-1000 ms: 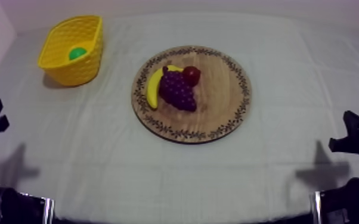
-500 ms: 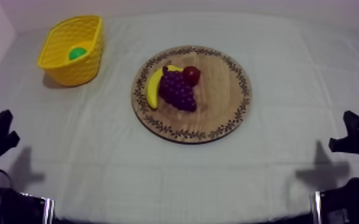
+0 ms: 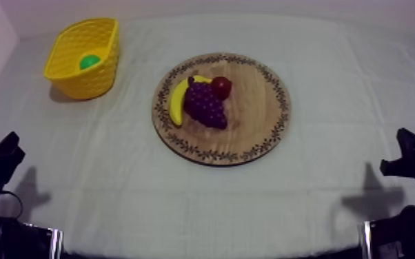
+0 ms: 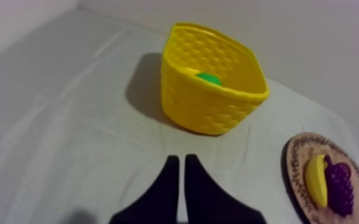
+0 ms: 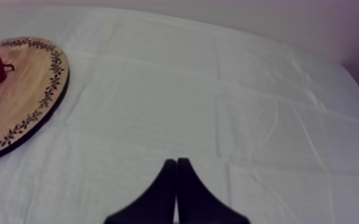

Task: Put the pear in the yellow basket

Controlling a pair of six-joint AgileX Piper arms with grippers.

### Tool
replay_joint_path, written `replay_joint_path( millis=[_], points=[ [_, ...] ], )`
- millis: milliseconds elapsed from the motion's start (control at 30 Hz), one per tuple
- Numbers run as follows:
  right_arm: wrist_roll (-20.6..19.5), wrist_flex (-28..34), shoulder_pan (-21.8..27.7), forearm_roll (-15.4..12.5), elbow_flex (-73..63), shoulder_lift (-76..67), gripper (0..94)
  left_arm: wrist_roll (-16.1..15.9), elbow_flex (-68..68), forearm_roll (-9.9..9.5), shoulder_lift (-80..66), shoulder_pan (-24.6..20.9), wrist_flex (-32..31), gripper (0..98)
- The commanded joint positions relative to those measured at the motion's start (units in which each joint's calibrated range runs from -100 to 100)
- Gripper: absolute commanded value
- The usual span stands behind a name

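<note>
Top, left wrist and right wrist views. The pear point(image 3: 89, 62), seen as a green curve above the rim, lies inside the yellow basket point(image 3: 79, 81) at the far left of the cloth point(image 3: 320, 206), well apart from the wooden board point(image 3: 255, 120) at the middle. The board carries a banana point(image 3: 177, 102), grapes point(image 3: 205, 105) and a small red fruit point(image 3: 221, 86), all touching. The left gripper point(image 4: 179, 159) sits near and left, pointing at the basket, with its fingers drawn into a narrow wedge and holding nothing. The right gripper point(image 5: 176, 161) sits near and right, equally closed and empty. The pear is judged a light, stiff toy with a smooth, probably slippery skin. Any hold is best taken across its broad belly, not its tapering neck.
</note>
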Motion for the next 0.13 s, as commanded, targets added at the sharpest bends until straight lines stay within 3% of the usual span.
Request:
replay_joint_path(
  millis=[0,100],
  points=[
    [0.0,0.0,0.0,-0.1,0.0,0.0,0.3,-1.5,0.0,-0.02,0.0,0.0,0.0,0.3],
    [0.0,0.0,0.0,-0.1,0.0,0.0,0.3,-1.5,0.0,-0.02,0.0,0.0,0.0,0.1]
  ],
)
